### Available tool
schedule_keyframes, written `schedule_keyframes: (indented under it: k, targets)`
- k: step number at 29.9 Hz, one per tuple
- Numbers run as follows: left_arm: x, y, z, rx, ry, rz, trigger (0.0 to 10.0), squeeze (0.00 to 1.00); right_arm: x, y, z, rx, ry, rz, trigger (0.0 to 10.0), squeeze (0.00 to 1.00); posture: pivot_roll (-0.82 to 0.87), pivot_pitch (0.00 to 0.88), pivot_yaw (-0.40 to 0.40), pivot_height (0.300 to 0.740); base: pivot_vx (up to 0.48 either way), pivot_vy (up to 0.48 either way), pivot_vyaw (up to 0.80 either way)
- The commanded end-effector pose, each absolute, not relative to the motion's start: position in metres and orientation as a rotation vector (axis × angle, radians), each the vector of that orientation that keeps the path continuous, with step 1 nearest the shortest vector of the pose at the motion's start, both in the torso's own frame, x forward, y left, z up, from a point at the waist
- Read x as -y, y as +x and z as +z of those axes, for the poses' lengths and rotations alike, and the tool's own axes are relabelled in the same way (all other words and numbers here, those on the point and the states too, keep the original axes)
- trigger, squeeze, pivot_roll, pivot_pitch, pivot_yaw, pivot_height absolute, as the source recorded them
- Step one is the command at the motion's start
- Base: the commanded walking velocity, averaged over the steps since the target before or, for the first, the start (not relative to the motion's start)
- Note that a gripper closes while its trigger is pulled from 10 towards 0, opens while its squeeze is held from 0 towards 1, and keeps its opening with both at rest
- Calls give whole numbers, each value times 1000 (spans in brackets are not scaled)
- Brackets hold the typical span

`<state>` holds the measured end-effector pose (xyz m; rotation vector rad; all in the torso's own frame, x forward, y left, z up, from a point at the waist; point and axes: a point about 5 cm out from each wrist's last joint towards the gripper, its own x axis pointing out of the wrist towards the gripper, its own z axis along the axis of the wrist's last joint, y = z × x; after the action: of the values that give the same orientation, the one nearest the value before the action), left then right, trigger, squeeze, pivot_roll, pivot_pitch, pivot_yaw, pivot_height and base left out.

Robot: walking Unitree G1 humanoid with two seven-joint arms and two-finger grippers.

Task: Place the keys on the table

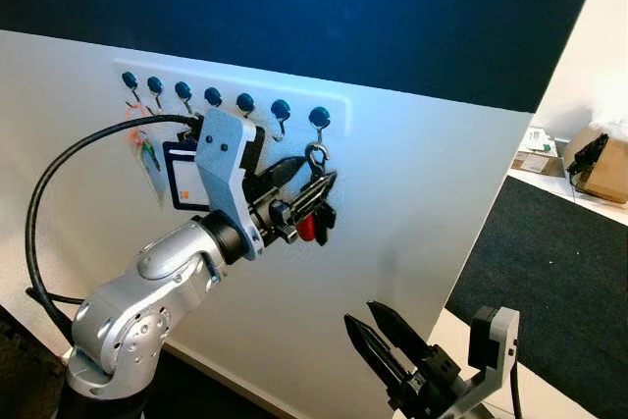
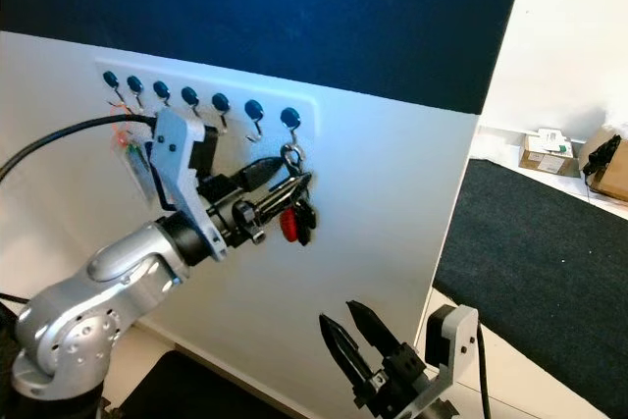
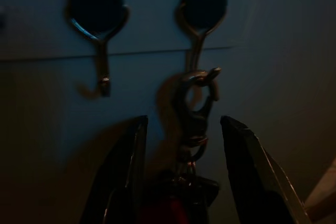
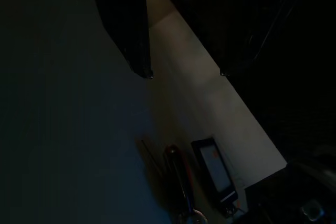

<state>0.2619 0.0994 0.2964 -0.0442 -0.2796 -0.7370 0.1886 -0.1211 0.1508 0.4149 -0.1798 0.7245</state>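
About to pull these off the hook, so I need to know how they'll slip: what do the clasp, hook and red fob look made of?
The clasp looks like polished metal: silvery with bright glints. Its hook seems to be thin metal wire under a dark blue knob, probably plastic. The red fob looks like glossy plastic, though it is too small to be sure. The left gripper has its jaws open around the clasp.

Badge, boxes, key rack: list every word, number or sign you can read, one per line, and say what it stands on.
None can be read.
Badge on the key rack: dark-framed card, any print too small.
Cardboard boxes: label patches, blurred.
Keys between the left gripper's open fingers: red fob, no legible marking.
Right gripper: no markings.
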Motion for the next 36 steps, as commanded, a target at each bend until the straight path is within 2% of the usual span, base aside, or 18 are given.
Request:
schedule_keyframes:
  k: [1, 3, 4, 6, 8, 9, 10, 11, 12, 13, 23, 24, 28, 29, 30, 31, 36]
  targets:
    - [-108, 268, 294, 271, -26, -658, 10000, 0, 119, 187, 146, 150, 423, 739, 10000, 0, 68, 135, 81, 740, 0, 0, 0]
    - [-110, 270, 294, 267, -21, -637, 9961, 0, 118, 187, 146, 152, 428, 739, 10000, 0, 68, 137, 82, 740, 0, 0, 0]
    - [-111, 270, 293, 264, -21, -630, 8784, 0, 118, 187, 146, 153, 428, 740, 10000, 0, 69, 137, 82, 740, 0, 0, 0]
    - [-112, 271, 293, 263, -20, -625, 8784, 0, 118, 187, 146, 154, 429, 740, 10000, 0, 69, 137, 82, 740, 0, 0, 0]
    - [-113, 271, 293, 263, -23, -615, 5647, 0, 118, 187, 146, 155, 429, 741, 10000, 0, 71, 138, 81, 740, 0, 0, 0]
    - [-113, 271, 293, 264, -25, -614, 4471, 0, 118, 187, 146, 156, 429, 742, 10000, 0, 71, 138, 81, 740, 0, 0, 0]
    - [-113, 271, 293, 267, -28, -615, 3882, 0, 118, 187, 146, 156, 429, 743, 10000, 0, 72, 137, 80, 740, 0, 0, 0]
    - [-113, 271, 293, 267, -28, -615, 3882, 0, 118, 187, 146, 156, 429, 743, 10000, 0, 72, 137, 80, 740, 0, 0, 0]
    - [-112, 270, 294, 271, -32, -620, 824, 0, 118, 187, 146, 156, 429, 745, 10000, 0, 74, 138, 79, 740, 0, 0, 0]
    - [-111, 269, 294, 274, -35, -626, 0, 0, 118, 187, 146, 157, 429, 746, 10000, 0, 75, 138, 79, 740, 0, 0, 0]
    - [-110, 268, 294, 274, -39, -645, 0, 0, 117, 189, 154, 189, 432, 767, 10000, 0, 76, 138, 82, 740, 0, 0, 0]
    - [-110, 268, 294, 272, -38, -648, 510, 0, 116, 189, 156, 197, 423, 777, 10000, 0, 76, 139, 83, 740, 0, 0, 0]
    - [-110, 267, 294, 271, -37, -651, 0, 0, 116, 189, 160, 212, 404, 784, 10000, 0, 74, 138, 84, 740, 0, 0, 0]
    - [-110, 267, 295, 274, -38, -654, 1490, 0, 116, 190, 161, 217, 397, 785, 10000, 0, 73, 139, 84, 740, 0, 0, 0]
    - [-110, 267, 295, 274, -38, -654, 1490, 0, 116, 190, 161, 217, 397, 785, 10000, 0, 73, 139, 84, 740, 0, 0, 0]
    - [-110, 266, 296, 284, -36, -658, 10000, 0, 117, 190, 162, 220, 394, 785, 10000, 0, 74, 138, 84, 740, 0, 0, 0]
    - [-114, 266, 300, 315, -42, -641, 10000, 0, 116, 190, 161, 217, 395, 790, 10000, 0, 78, 137, 81, 740, 0, 0, 0]
